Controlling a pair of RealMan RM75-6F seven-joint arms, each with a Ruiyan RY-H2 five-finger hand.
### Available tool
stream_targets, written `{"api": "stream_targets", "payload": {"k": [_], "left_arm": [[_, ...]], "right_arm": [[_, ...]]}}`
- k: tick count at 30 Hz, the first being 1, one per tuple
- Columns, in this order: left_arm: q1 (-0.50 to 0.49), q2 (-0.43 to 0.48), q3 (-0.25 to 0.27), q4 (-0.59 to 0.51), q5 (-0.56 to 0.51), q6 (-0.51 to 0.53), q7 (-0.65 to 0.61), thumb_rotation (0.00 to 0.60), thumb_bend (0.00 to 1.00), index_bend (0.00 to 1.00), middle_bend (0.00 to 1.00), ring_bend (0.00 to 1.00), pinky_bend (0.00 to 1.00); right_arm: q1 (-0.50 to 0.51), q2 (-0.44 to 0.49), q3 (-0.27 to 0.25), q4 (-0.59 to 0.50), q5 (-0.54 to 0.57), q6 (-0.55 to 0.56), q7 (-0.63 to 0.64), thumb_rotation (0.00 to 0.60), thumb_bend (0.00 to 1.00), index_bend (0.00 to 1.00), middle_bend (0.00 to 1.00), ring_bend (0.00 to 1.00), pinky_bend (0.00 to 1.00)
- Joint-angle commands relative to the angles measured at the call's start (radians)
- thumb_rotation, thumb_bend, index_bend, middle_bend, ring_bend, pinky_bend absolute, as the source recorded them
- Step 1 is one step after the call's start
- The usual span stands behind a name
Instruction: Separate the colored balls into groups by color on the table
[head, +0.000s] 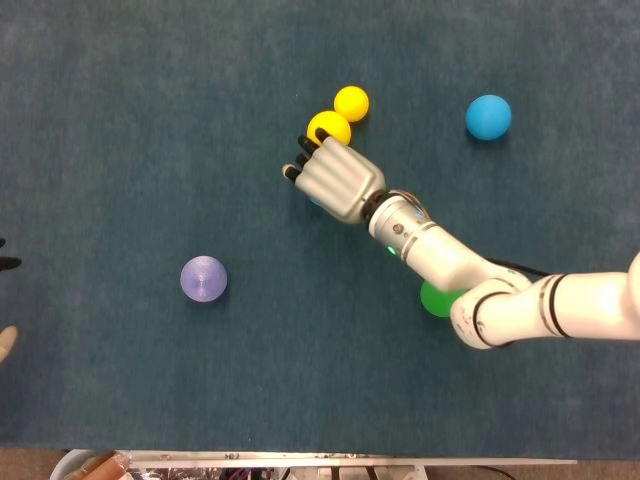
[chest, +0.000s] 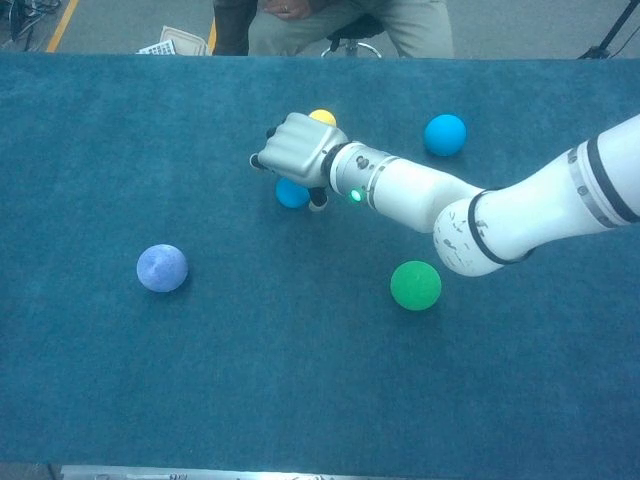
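1. Far left edge of the head view: just a sliver of the left hand (head: 5, 340), can't tell if its fingers are apart or together.
2. Lower left: purple ball (head: 203, 278), on its own.
3. Centre: right hand (head: 333, 178) sits over the small blue ball (chest: 292, 193), fingers curled. Gripping it or not? Not gripping. Can't tell where it's headed relative to the big blue ball (head: 488, 116), upper right.
4. Two yellow balls (head: 340, 113) sit just beside the hand, easy to bump.
5. Green ball (chest: 415, 285) is under the forearm.
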Motion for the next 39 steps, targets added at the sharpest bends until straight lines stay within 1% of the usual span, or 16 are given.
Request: {"api": "stream_targets", "payload": {"k": [1, 7, 9, 11, 17, 22, 26, 29, 31, 36, 39], "left_arm": [[0.000, 0.000, 0.000, 0.002, 0.001, 0.002, -0.004, 0.600, 0.32, 0.19, 0.12, 0.14, 0.18], [-0.001, -0.003, -0.001, 0.009, 0.004, 0.001, -0.012, 0.600, 0.32, 0.19, 0.11, 0.14, 0.18], [-0.001, -0.004, 0.000, 0.010, 0.006, 0.001, -0.013, 0.600, 0.32, 0.19, 0.11, 0.14, 0.18], [0.000, -0.004, -0.001, 0.011, 0.005, 0.002, -0.015, 0.600, 0.32, 0.19, 0.11, 0.14, 0.18], [0.000, -0.005, -0.002, 0.017, 0.004, 0.003, -0.021, 0.600, 0.32, 0.19, 0.11, 0.14, 0.18], [-0.002, -0.007, -0.003, 0.022, 0.007, 0.002, -0.028, 0.600, 0.32, 0.19, 0.11, 0.14, 0.18], [-0.008, -0.007, -0.004, 0.022, 0.009, -0.005, -0.028, 0.600, 0.32, 0.19, 0.11, 0.14, 0.18], [-0.009, -0.006, -0.003, 0.017, 0.014, -0.005, -0.025, 0.600, 0.32, 0.19, 0.11, 0.14, 0.18], [-0.008, -0.005, -0.002, 0.015, 0.013, -0.003, -0.023, 0.600, 0.32, 0.19, 0.11, 0.14, 0.18], [-0.004, -0.001, 0.001, 0.015, 0.007, -0.004, -0.024, 0.600, 0.32, 0.19, 0.11, 0.14, 0.18], [-0.004, -0.001, 0.002, 0.014, 0.006, -0.007, -0.024, 0.600, 0.32, 0.19, 0.11, 0.13, 0.18]], "right_arm": [[-0.005, -0.007, -0.002, 0.009, -0.013, 0.005, 0.003, 0.600, 0.14, 0.27, 0.37, 0.15, 0.23], [-0.021, -0.015, -0.007, 0.025, -0.049, 0.011, 0.020, 0.600, 0.14, 0.36, 0.46, 0.16, 0.23], [-0.026, -0.012, -0.006, 0.023, -0.063, 0.011, 0.031, 0.600, 0.14, 0.40, 0.50, 0.19, 0.23], [-0.032, -0.005, -0.006, 0.015, -0.082, 0.011, 0.043, 0.600, 0.14, 0.41, 0.52, 0.21, 0.23], [-0.063, 0.047, -0.013, -0.048, -0.153, 0.030, 0.090, 0.600, 0.14, 0.42, 0.52, 0.22, 0.23], [-0.102, 0.112, -0.039, -0.110, -0.211, 0.053, 0.119, 0.600, 0.14, 0.43, 0.52, 0.22, 0.23], [-0.123, 0.136, -0.043, -0.126, -0.248, 0.057, 0.153, 0.600, 0.14, 0.43, 0.52, 0.22, 0.23], [-0.127, 0.137, -0.033, -0.136, -0.270, 0.052, 0.174, 0.600, 0.14, 0.43, 0.48, 0.22, 0.23], [-0.123, 0.138, -0.032, -0.142, -0.278, 0.042, 0.165, 0.600, 0.14, 0.40, 0.44, 0.22, 0.23], [-0.114, 0.127, -0.026, -0.140, -0.246, 0.019, 0.123, 0.600, 0.11, 0.24, 0.36, 0.15, 0.22], [-0.106, 0.109, -0.021, -0.127, -0.216, 0.008, 0.093, 0.600, 0.10, 0.21, 0.34, 0.14, 0.21]]}}
